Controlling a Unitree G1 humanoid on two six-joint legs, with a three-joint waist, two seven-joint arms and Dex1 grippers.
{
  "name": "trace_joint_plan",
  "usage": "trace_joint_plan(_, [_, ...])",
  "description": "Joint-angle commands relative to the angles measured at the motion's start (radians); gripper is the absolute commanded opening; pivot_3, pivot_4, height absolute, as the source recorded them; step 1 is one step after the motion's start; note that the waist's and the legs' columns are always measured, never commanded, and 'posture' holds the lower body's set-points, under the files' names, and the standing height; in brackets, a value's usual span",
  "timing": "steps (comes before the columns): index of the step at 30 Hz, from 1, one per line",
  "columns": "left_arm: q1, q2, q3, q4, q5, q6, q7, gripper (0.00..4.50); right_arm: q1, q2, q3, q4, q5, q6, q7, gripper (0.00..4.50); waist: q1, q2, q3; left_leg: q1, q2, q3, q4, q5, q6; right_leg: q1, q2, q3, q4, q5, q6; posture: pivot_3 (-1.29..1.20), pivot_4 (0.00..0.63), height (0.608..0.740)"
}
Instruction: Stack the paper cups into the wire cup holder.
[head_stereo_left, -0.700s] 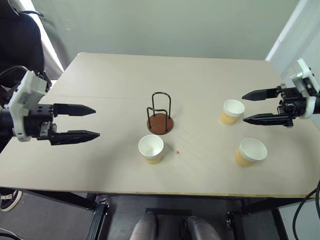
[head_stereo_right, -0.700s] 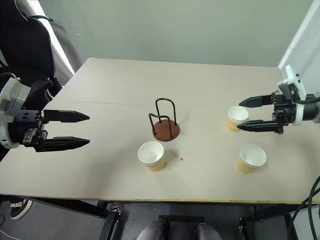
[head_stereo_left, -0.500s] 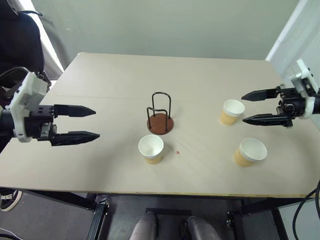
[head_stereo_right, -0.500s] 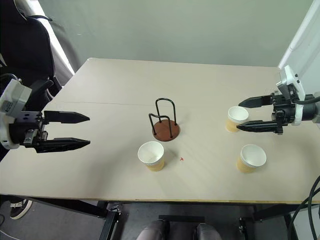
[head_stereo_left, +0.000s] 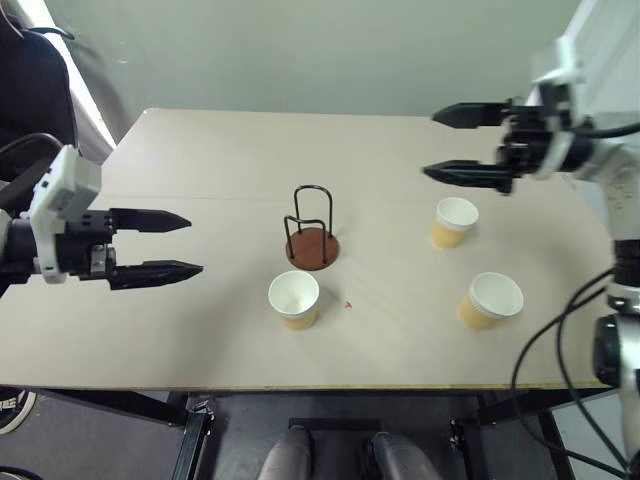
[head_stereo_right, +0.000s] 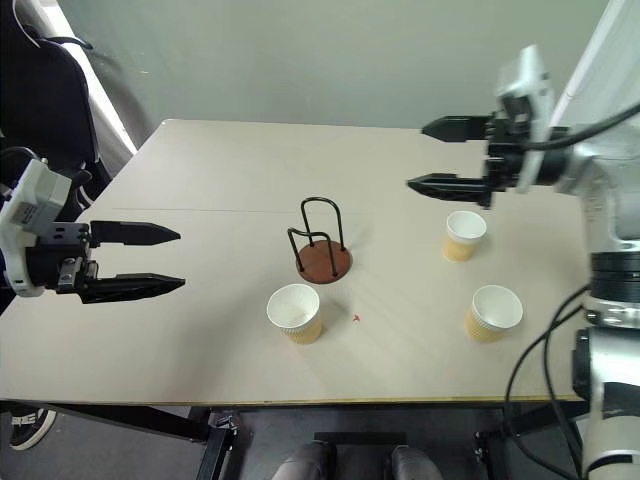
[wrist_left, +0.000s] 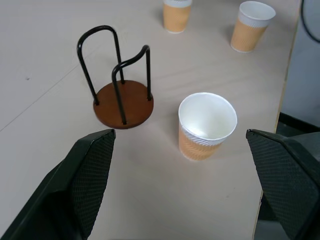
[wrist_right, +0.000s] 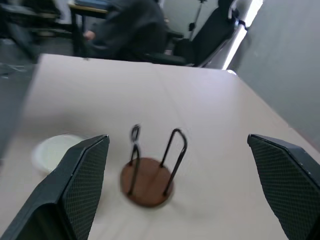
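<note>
Wire cup holder (head_stereo_left: 312, 244) empty; 3 paper cups (head_stereo_left: 293, 299) empty; both end effectors (head_stereo_left: 196, 245) (head_stereo_left: 428, 144) spread

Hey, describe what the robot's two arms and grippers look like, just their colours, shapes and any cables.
Each gripper has two long, tapering black fingers on a black mechanical block, backed by a white boxy housing. That goes for the left gripper and the right gripper alike. In the wrist views the finger pads show a fine mesh texture. The right arm is light grey, with black cables looping beside it.
</note>
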Motion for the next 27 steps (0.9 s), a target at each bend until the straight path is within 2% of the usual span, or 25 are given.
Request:
trace_joint_plan(1, [-0.014, 0.003, 0.019, -0.024, -0.008, -0.006, 0.007, 4.49, -0.007, 0.062, 0.054, -0.066, -0.044, 0.035, -0.104, 4.5, 0.001, 0.0, 0.0, -0.002, 0.0, 0.0, 0.0, 0.0, 0.0, -0.002, 0.0, 0.0, 0.0, 0.0, 0.0, 0.0, 0.15, 0.74])
trace_joint_plan(5, [0.017, 0.006, 0.049, -0.042, -0.016, 0.007, 0.011, 4.49, -0.001, 0.091, 0.104, -0.106, -0.056, 0.115, -0.138, 4.5, 0.012, 0.0, 0.0, -0.012, 0.0, 0.0, 0.001, 0.001, -0.002, -0.01, 0.0, -0.001, 0.0, 0.001, -0.001, 0.0, 0.15, 0.74])
trace_joint_plan(10, [0.06, 0.001, 0.082, -0.062, -0.02, 0.015, 0.019, 4.49, 0.01, 0.109, 0.139, -0.158, -0.047, 0.227, -0.167, 4.5, 0.012, 0.0, 0.0, -0.012, 0.0, 0.0, 0.002, 0.0, -0.004, -0.01, 0.0, -0.001, -0.001, 0.001, -0.001, 0.0, 0.15, 0.74])
trace_joint_plan(13, [0.073, -0.005, 0.091, -0.073, -0.023, 0.016, 0.028, 4.49, 0.005, 0.168, 0.152, -0.139, -0.069, 0.304, -0.258, 4.5, 0.01, 0.0, 0.0, -0.01, 0.001, 0.0, 0.001, 0.0, -0.006, -0.01, 0.001, -0.001, 0.001, 0.001, -0.002, 0.0, 0.15, 0.74])
trace_joint_plan(27, [0.112, -0.011, 0.122, -0.097, -0.036, 0.02, 0.045, 4.49, 0.072, 0.291, 0.233, -0.126, -0.139, 0.295, -0.381, 4.5, 0.008, 0.0, 0.0, -0.009, 0.004, 0.0, 0.001, 0.0, -0.009, -0.012, 0.003, -0.001, 0.003, 0.002, -0.006, 0.0, 0.15, 0.74])
